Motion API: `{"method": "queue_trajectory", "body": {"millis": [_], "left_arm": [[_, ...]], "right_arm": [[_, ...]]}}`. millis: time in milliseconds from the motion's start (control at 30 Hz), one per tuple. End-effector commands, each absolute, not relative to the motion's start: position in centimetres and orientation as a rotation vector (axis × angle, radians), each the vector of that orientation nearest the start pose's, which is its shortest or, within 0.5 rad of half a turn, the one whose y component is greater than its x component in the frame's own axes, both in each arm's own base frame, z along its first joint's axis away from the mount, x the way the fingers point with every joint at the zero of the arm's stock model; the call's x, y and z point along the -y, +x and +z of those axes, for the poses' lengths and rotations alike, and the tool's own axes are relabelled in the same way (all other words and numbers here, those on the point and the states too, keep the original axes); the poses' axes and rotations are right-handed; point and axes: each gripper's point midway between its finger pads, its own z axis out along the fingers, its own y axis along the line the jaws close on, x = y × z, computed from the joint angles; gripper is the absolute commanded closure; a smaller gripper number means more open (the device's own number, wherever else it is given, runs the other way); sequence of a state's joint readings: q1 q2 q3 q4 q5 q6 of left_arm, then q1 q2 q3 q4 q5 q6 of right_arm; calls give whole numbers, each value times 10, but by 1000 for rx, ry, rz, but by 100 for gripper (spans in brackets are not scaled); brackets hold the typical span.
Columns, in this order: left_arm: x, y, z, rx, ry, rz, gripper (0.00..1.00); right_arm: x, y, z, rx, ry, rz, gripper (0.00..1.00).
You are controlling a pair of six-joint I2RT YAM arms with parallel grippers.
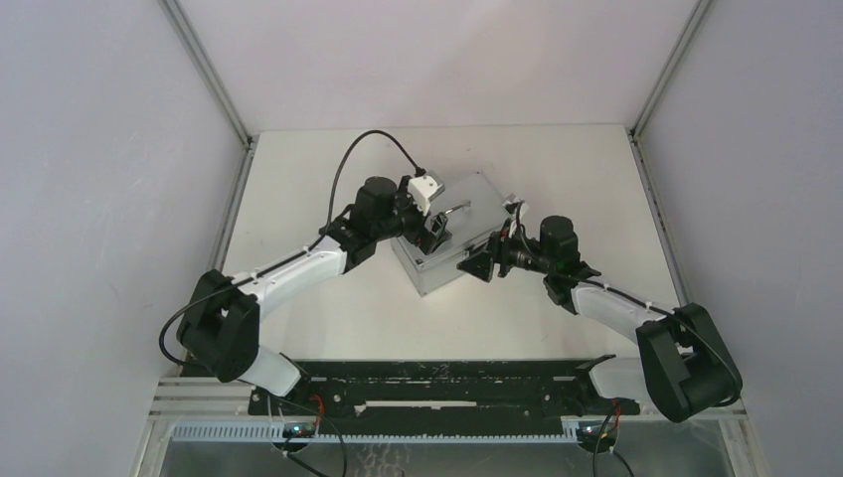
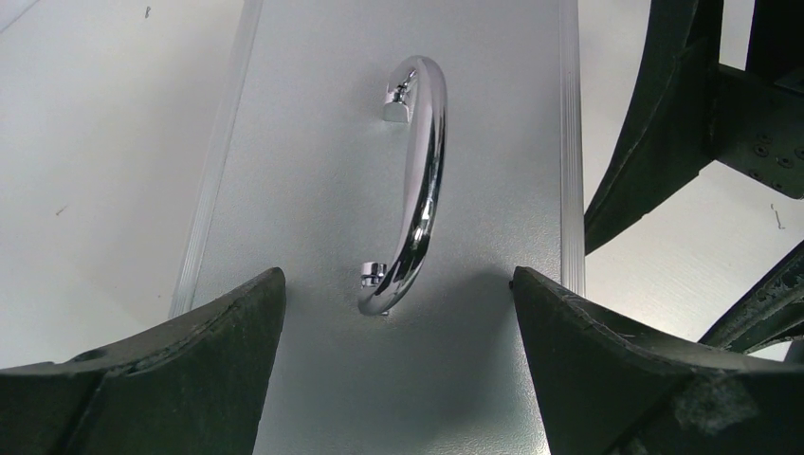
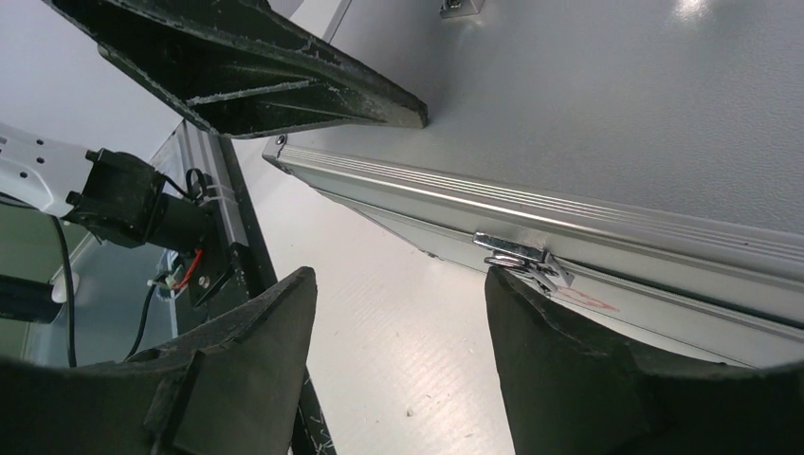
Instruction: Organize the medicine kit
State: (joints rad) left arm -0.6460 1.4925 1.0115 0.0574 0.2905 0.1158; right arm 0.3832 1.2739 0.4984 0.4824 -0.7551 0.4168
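Kit (image 1: 479, 204) closed. Left gripper (image 2: 396, 284) gapes empty over the handle (image 2: 422, 171); right gripper (image 3: 398, 275), parted and empty, has the latch (image 3: 517, 256) at three o'clock — best centre on it before flipping.

The desk (image 1: 328, 328) is white and flat. Pale grey walls stand around it: one on the left (image 1: 89, 199), one on the right (image 1: 765, 179) and one at the back (image 1: 437, 60). Thin silver strips (image 1: 204, 70) run up the two back corners. A black rail (image 1: 437, 383) lies along the near edge of the desk. The light is soft and even.
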Motion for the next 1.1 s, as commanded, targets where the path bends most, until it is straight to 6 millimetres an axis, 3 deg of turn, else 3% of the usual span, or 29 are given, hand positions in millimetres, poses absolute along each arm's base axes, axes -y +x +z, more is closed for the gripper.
{"method": "queue_trajectory", "body": {"millis": [0, 900, 1067], "left_arm": [[302, 320, 148, -1880, 983, -609, 7], [302, 319, 150, -1873, 987, -603, 8], [302, 319, 151, -1871, 985, -601, 8]], "right_arm": [[-250, 283, 181, -1757, -509, 1165, 33], [-252, 283, 197, -1730, -516, 1185, 21], [-252, 286, 189, -1763, -509, 1154, 21]]}}
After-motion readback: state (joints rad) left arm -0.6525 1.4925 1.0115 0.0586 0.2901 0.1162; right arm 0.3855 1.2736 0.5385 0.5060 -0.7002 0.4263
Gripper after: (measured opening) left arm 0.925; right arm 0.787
